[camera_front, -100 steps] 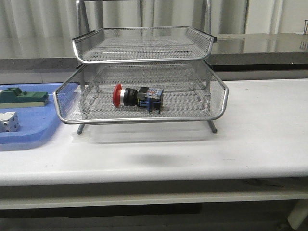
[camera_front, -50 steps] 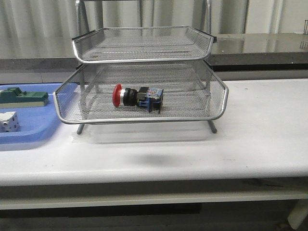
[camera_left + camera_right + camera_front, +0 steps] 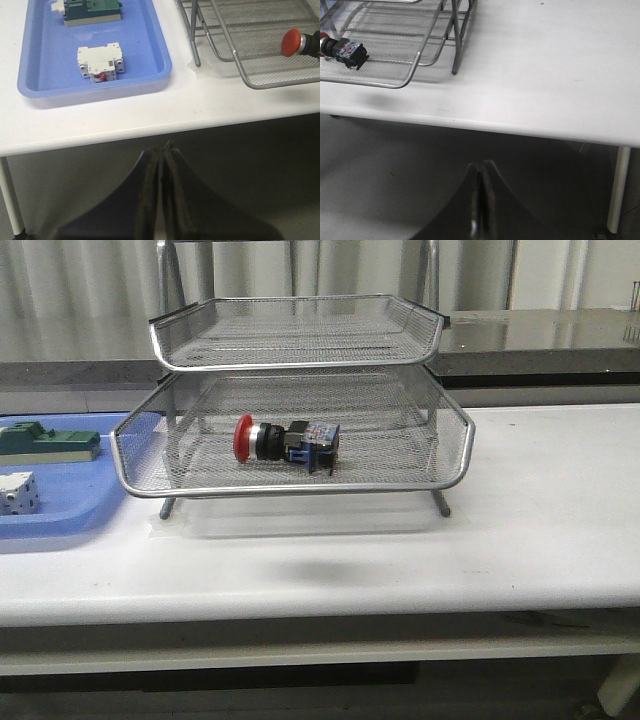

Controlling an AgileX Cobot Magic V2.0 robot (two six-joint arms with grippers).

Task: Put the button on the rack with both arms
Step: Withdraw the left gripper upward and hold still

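Note:
The button (image 3: 286,442), with its red mushroom head and blue-and-black block, lies on its side in the pulled-out bottom tray of the silver wire rack (image 3: 170,480). Its red head (image 3: 291,42) shows in the left wrist view, its contact block (image 3: 344,50) in the right wrist view. Neither arm appears in the front view. My left gripper (image 3: 161,152) is shut and empty, held up in front of the table's front edge. Likewise my right gripper (image 3: 481,167) is shut on nothing, raised in front of the table, far from the rack (image 3: 427,55).
A flat blue tray (image 3: 70,510) left of the rack holds a white boxy switch (image 3: 99,62) and a green block (image 3: 92,11). The rack's leg (image 3: 455,50) stands on the white table (image 3: 540,510). A grey counter runs behind.

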